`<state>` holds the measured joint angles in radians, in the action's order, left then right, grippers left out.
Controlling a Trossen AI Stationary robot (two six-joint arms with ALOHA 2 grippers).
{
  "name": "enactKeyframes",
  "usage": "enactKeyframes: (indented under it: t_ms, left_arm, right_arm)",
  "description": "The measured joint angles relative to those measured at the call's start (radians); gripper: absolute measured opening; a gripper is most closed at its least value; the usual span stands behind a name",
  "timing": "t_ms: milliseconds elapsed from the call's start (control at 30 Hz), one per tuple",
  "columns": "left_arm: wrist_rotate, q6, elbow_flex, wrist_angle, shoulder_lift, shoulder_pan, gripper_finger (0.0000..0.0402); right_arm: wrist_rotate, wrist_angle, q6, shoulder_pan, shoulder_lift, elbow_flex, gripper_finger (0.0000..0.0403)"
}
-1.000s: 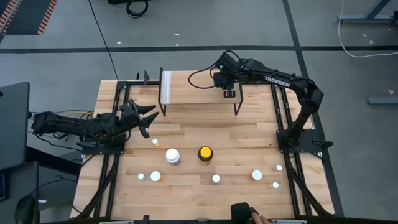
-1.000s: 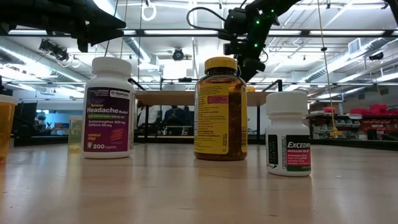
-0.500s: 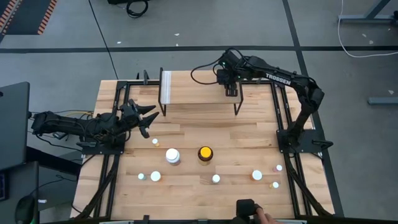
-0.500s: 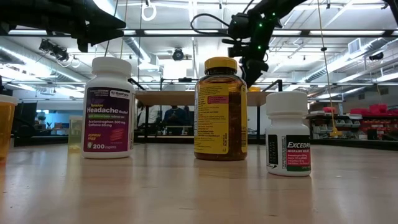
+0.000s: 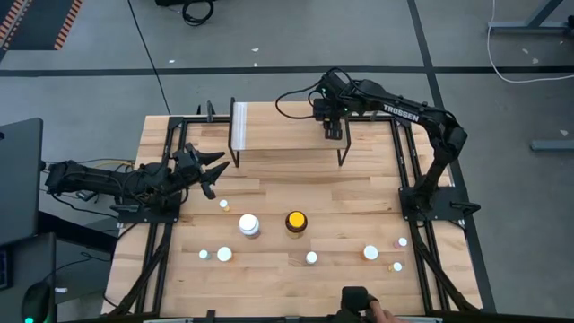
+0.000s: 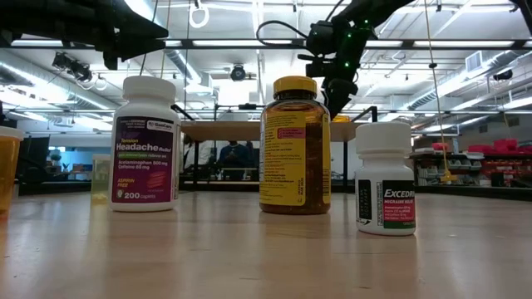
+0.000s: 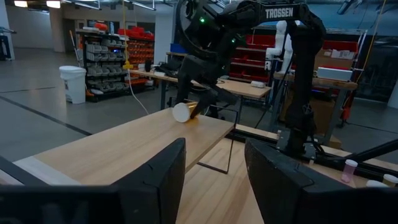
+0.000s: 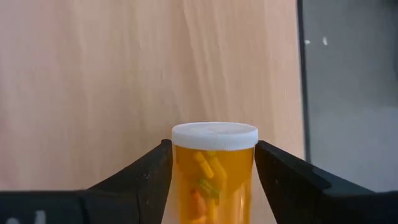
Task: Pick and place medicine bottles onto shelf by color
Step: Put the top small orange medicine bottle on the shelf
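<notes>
Orange bottle (image 8: 214, 180) lies on the shelf (image 5: 282, 135) between my right gripper (image 5: 333, 133) fingers; whether they grip it I cannot tell. My left gripper (image 5: 212, 170) waits half-open above the table (image 5: 296, 193).

ten bottles are showing in all. nine are standing on the table (image 5: 359, 193): one larger white bottle (image 5: 249, 224), one dark amber bottle (image 5: 296, 221) with a yellow cap, and seven small bottles (image 5: 311, 257). one orange bottle (image 8: 214, 180) is lying on the single shelf (image 5: 287, 139).

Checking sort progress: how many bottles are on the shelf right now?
1: an orange bottle with a white cap, lying on its side at the right end of the shelf, at the right tool. None looks hidden.
</notes>
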<state>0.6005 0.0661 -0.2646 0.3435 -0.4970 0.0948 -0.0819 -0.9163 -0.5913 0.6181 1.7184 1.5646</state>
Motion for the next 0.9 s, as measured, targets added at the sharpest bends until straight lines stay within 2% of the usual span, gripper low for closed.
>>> enactKeyframes:
  t_ms: [267, 700, 900]
  left_arm:
    - [0.000, 0.000, 0.000, 0.000, 0.000, 0.000, 0.0174]
    - [0.000, 0.000, 0.000, 0.000, 0.000, 0.000, 0.0172]
    - [0.000, 0.000, 0.000, 0.000, 0.000, 0.000, 0.0176]
  right_arm:
    - [-0.012, 0.038, -0.002, 0.002, -0.008, -0.052, 0.0208]
    - [-0.062, 0.101, 0.010, -0.003, -0.006, -0.059, 0.0206]
    - [-0.038, 0.144, 0.068, -0.011, -0.025, -0.063, 0.0206]
